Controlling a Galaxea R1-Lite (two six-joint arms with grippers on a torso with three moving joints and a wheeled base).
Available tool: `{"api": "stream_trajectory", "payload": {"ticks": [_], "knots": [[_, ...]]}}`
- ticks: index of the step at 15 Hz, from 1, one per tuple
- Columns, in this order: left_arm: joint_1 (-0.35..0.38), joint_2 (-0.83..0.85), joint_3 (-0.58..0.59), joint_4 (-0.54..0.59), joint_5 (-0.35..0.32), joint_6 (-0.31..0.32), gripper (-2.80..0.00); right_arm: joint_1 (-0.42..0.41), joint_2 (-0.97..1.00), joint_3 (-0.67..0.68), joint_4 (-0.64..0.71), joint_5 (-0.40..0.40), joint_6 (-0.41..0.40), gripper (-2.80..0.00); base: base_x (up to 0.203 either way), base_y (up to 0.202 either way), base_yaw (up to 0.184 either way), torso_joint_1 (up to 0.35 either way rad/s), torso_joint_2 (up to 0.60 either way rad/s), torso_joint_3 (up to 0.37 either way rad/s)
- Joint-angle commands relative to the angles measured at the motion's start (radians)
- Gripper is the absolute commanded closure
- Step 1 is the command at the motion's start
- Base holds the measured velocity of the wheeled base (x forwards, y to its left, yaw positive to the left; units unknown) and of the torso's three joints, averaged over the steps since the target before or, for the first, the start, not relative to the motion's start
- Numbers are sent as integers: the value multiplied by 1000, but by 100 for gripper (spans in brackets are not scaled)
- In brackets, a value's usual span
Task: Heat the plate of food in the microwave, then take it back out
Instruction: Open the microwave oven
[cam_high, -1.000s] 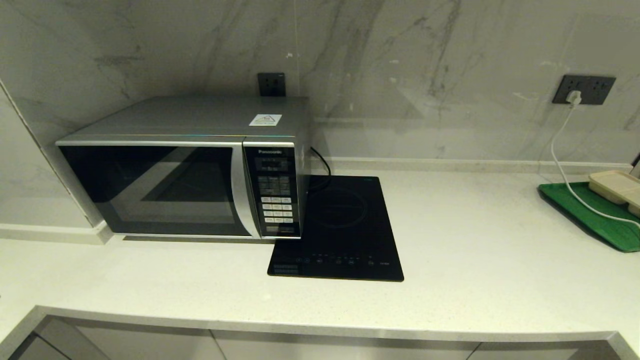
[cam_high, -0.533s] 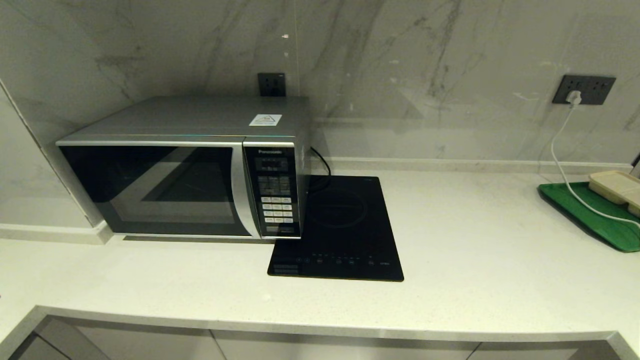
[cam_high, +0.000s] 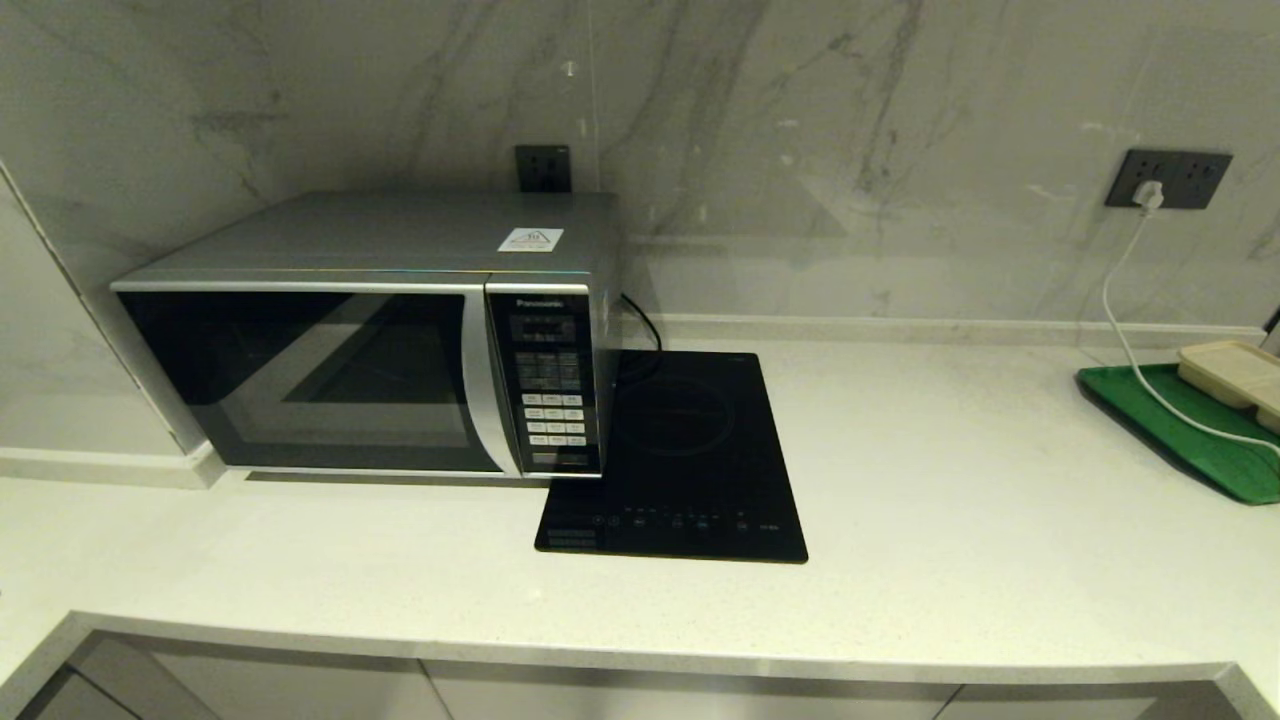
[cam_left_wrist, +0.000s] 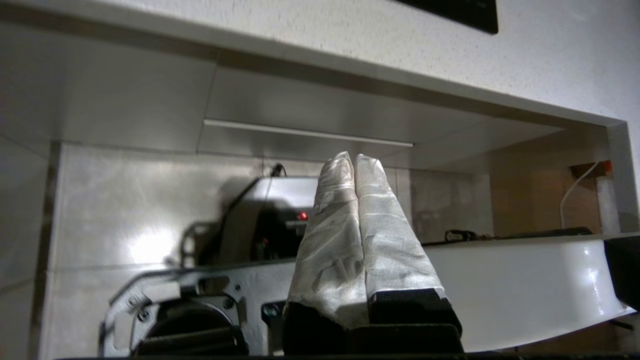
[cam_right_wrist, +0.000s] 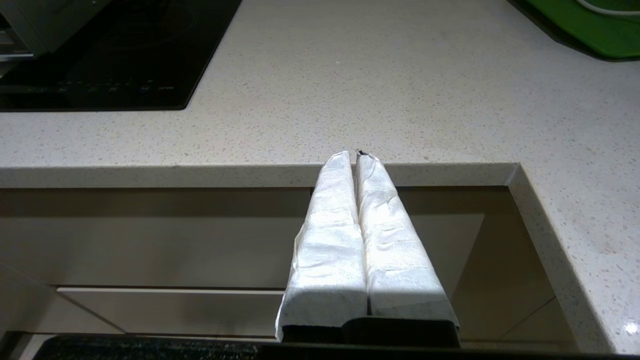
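Observation:
The silver microwave (cam_high: 370, 340) stands at the back left of the white counter with its dark glass door closed. The plate of food is out of view. Neither arm shows in the head view. My left gripper (cam_left_wrist: 352, 159) is shut and empty, moving above the level of the counter's front edge and facing the cabinet fronts. My right gripper (cam_right_wrist: 354, 156) is also shut and empty. It hangs just in front of the counter's edge (cam_right_wrist: 250, 175), above the level of the worktop.
A flat black induction hob (cam_high: 680, 460) lies right of the microwave, partly under its corner. A green tray (cam_high: 1190, 430) with a beige container (cam_high: 1235, 375) sits at the far right, crossed by a white cable (cam_high: 1130, 330) from a wall socket.

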Motion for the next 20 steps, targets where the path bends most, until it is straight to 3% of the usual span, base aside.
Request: {"api": "stream_trajectory", "payload": {"ticks": [1, 8, 13, 14, 17, 20], "knots": [[-22, 20, 39, 9, -12, -29, 0, 0, 1, 0, 0, 0, 1, 0, 0, 0, 0, 0, 0, 0], [-150, 46, 224, -114, -144, -33, 0, 0, 1, 0, 0, 0, 1, 0, 0, 0, 0, 0, 0, 0], [-162, 251, 290, -500, -180, -37, 0, 0, 1, 0, 0, 0, 1, 0, 0, 0, 0, 0, 0, 0], [-161, 318, 268, -586, -181, -33, -280, -1, 1, 0, 0, 0, 1, 0, 0, 0, 0, 0, 0, 0], [-135, 537, 177, -732, -191, -30, -280, -1, 1, 0, 0, 0, 1, 0, 0, 0, 0, 0, 0, 0], [-11, 776, -81, -802, -305, -31, -280, 0, 1, 0, 0, 0, 1, 0, 0, 0, 0, 0, 0, 0]]}}
